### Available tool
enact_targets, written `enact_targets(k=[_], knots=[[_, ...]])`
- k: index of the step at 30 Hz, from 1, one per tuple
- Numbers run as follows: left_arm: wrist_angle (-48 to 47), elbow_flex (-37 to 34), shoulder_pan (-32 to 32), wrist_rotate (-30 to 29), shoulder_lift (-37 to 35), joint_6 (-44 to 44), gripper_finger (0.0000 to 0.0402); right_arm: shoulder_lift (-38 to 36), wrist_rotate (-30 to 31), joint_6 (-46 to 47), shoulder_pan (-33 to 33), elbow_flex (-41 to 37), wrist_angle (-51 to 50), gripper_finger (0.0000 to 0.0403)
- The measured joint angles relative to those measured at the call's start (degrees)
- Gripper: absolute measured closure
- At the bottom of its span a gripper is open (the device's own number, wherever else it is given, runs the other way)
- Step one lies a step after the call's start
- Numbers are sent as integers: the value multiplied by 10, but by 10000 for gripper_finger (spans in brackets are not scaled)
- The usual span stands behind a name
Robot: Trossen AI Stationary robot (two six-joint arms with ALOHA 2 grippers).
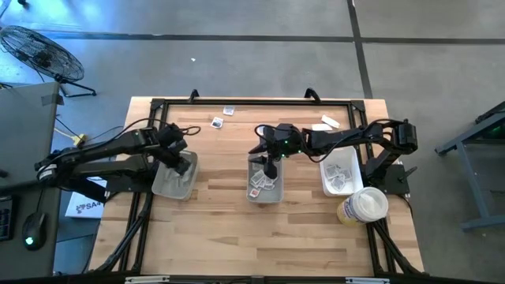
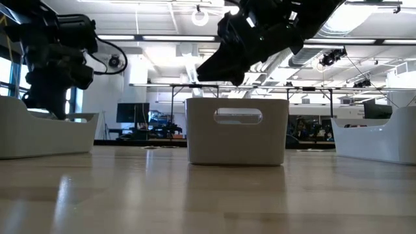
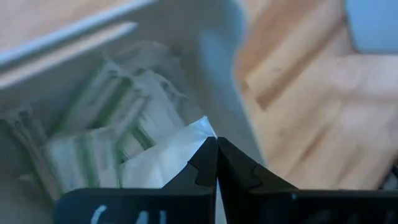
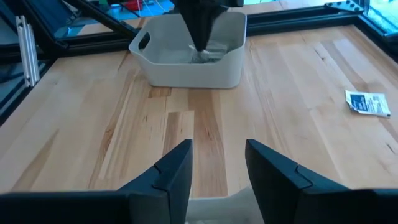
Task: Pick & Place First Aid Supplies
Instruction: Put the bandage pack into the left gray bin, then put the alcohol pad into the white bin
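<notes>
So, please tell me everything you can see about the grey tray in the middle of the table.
The middle tray is a light grey rectangular bin that looks like plastic, with rounded corners and an oval handle slot in its end wall. It stands upright on the wooden table, between two similar trays and apart from both. Several square white sachets with dark print lie inside. The right hand hangs open above it, holding nothing; it does not touch the rim.

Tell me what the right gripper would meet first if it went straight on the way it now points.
Probably bare table first, judging by the right wrist view: the open right gripper looks along empty wood. Farther on stands the left tray, where the left gripper dips in. Depth is unclear.
</notes>
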Motion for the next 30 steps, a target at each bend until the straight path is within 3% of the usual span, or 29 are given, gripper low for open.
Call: enact_targets(k=[13, 22, 26, 30], knots=[[-10, 20, -1, -57, 6, -10, 354, 0, 0, 0, 0, 0, 5, 261], [-64, 84, -1, -209, 6, -7, 303, 0, 0, -3, 0, 0, 5, 261], [-47, 92, -2, -216, 6, 23, 295, 0, 0, -3, 0, 0, 5, 261], [-3, 109, -2, -174, 6, 48, 294, 0, 0, -4, 0, 0, 5, 261]])
